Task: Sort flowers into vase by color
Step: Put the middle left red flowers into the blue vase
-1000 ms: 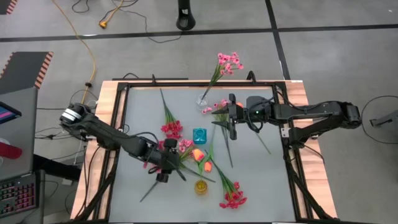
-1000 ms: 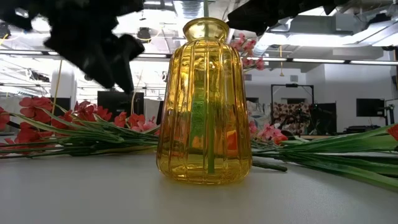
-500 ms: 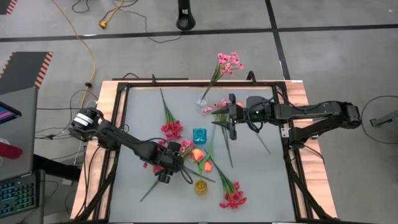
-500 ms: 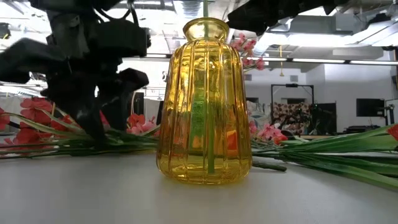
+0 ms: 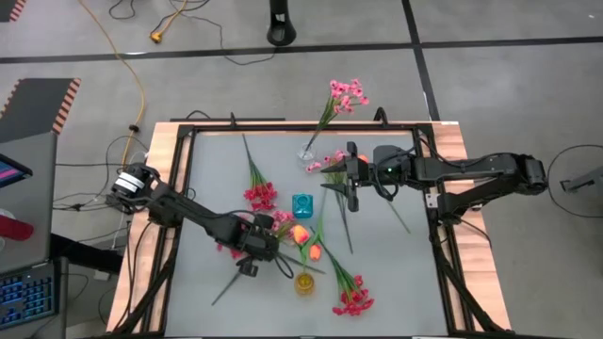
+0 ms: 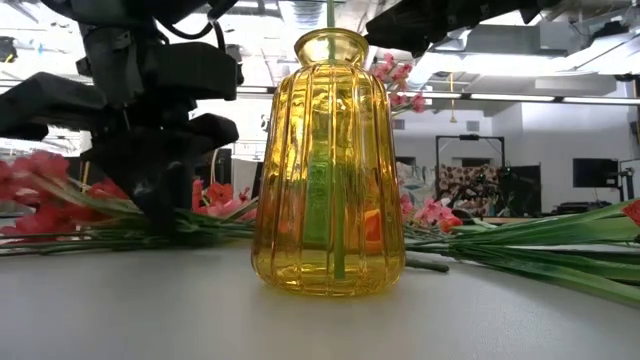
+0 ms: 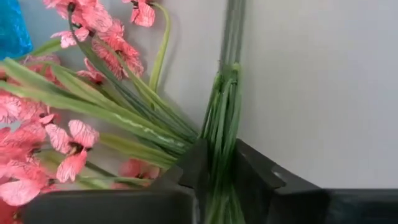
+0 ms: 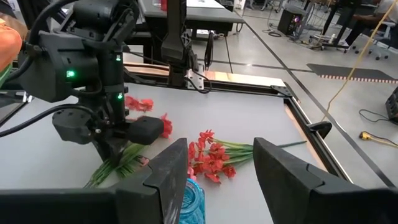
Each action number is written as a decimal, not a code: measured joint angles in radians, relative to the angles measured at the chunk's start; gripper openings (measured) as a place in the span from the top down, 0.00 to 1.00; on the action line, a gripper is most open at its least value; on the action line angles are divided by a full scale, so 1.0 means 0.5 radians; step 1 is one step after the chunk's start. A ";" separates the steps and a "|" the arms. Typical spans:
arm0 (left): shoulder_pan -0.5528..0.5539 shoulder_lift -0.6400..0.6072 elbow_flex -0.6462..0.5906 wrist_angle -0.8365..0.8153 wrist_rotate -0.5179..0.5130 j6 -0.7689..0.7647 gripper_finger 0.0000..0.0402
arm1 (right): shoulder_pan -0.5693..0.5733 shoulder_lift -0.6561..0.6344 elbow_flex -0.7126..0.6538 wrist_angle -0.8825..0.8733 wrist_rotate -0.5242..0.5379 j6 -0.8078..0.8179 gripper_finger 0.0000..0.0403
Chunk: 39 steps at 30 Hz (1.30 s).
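A yellow vase is seen nearest on the desk. Just behind it, the stem of a red-flowered spray is pinched by the left gripper low on the desk. Farther back, the right gripper is held spread above the blue vase; other flowers lie scattered.
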 joint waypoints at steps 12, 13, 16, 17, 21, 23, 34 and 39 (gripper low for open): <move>0.000 -0.007 0.267 -0.525 -0.125 0.051 0.98 | 0.001 0.000 0.000 0.001 0.000 -0.001 0.48; 0.000 -0.007 0.292 -0.582 -0.149 0.052 0.98 | 0.000 0.000 0.000 0.001 0.000 -0.001 0.48; 0.000 -0.008 0.364 -0.704 -0.228 0.069 0.99 | 0.000 0.000 0.000 0.001 0.000 0.013 0.48; -0.001 -0.008 0.386 -0.752 -0.251 0.085 0.99 | 0.001 0.000 0.000 0.001 0.000 0.037 0.48; -0.002 -0.008 0.474 -0.920 -0.353 0.121 0.99 | -0.004 0.000 0.000 0.001 0.000 0.163 0.48; -0.002 -0.008 0.518 -1.025 -0.401 0.120 0.99 | -0.004 0.000 0.000 0.000 0.000 0.195 0.48; -0.021 -0.008 0.719 -1.379 -0.518 0.135 0.99 | -0.004 0.000 0.000 0.000 0.000 0.191 0.48; -0.055 -0.008 0.817 -1.577 -0.807 0.137 0.99 | -0.006 0.000 0.000 0.001 0.049 0.401 0.48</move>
